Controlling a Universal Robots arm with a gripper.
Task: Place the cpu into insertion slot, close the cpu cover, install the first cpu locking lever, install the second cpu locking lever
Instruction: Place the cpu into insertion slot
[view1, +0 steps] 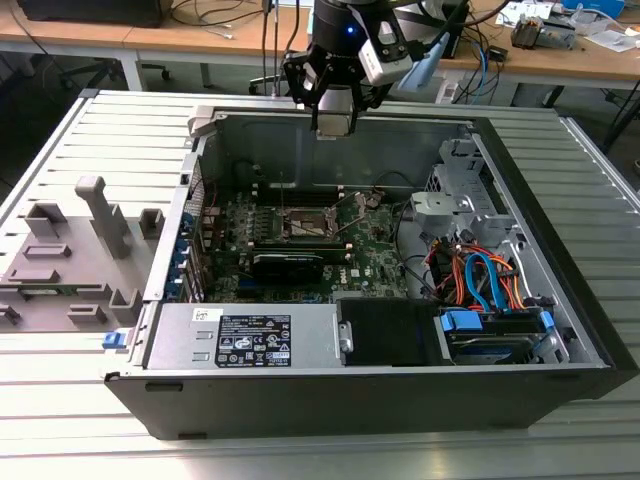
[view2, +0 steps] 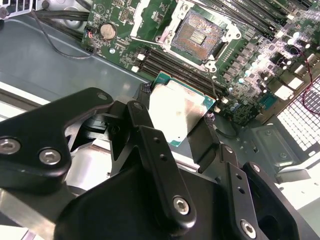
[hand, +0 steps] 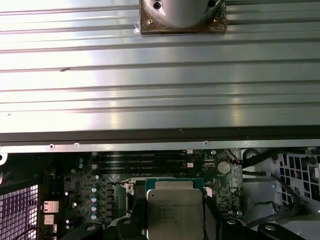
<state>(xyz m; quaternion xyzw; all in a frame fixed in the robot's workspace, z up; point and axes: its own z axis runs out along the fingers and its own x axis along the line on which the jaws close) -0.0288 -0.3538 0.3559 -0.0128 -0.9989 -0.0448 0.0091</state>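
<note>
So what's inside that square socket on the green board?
Nothing yet: in the second wrist view the insertion slot shows its dark, pinned floor. The cpu is held in the gripper, apart. In the first wrist view the cpu covers its middle.

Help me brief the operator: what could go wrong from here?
The tool grips the cpu by its edges above the green board. A slip would probably drop the chip onto the components.

The insertion slot lies open. A tilted or offset landing might damage its exposed centre.
</note>
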